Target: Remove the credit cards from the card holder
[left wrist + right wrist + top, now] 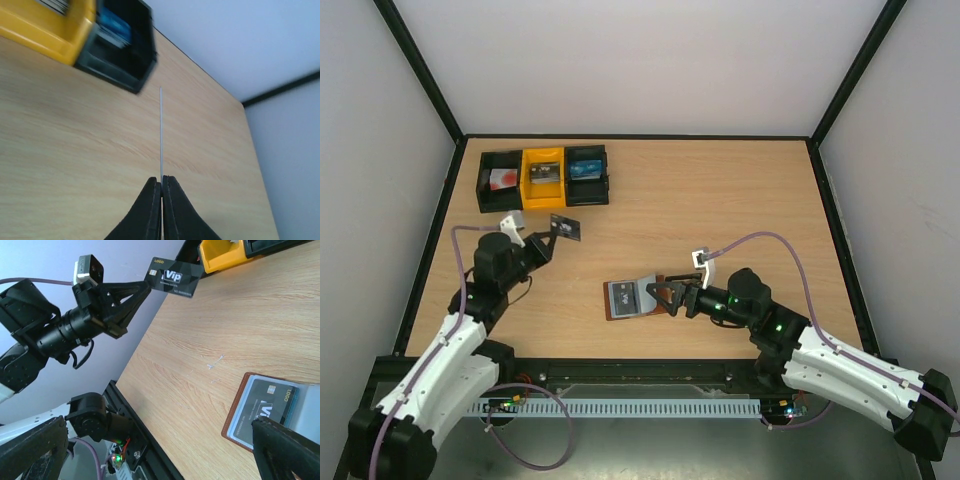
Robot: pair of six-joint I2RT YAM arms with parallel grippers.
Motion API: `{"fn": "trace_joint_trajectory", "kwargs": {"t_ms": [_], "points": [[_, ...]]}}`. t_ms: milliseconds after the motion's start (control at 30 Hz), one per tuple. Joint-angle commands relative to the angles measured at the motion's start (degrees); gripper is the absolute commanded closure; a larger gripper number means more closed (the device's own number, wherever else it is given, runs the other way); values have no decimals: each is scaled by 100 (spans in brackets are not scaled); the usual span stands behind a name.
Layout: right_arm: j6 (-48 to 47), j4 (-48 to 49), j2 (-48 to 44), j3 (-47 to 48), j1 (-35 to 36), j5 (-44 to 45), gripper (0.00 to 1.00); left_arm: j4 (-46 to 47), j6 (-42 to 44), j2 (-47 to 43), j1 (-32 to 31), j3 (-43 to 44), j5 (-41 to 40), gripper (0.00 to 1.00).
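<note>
The brown card holder (638, 296) lies open on the table, at the centre near the front. A black credit card (270, 401) with a light mark sits in its grey-blue pocket. My right gripper (665, 297) is open, its fingers spread over the holder's right half with nothing between them. One right fingertip (285, 450) overlaps the holder's near end. My left gripper (552, 238) is raised at the left and shut on another black credit card (566, 227). That card appears edge-on (161, 135) in the left wrist view and face-on (172, 276) in the right wrist view.
Three small bins stand in a row at the back left: a black one (500, 180), a yellow one (543, 177) and a black one holding blue items (587, 172). A black frame edges the table, with white walls around it.
</note>
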Motion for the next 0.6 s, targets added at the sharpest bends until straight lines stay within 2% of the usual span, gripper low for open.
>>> {"fn": "trace_joint_trajectory", "kwargs": {"t_ms": [0, 300, 567], "points": [[-7, 66, 4, 57, -4, 146, 2, 496, 57, 418, 713, 287, -182, 97], [28, 114, 12, 70, -7, 324, 2, 1336, 259, 2238, 1623, 1109, -567, 97], [25, 93, 198, 212, -4, 338, 2, 2047, 219, 3875, 2003, 2032, -232, 97]]}}
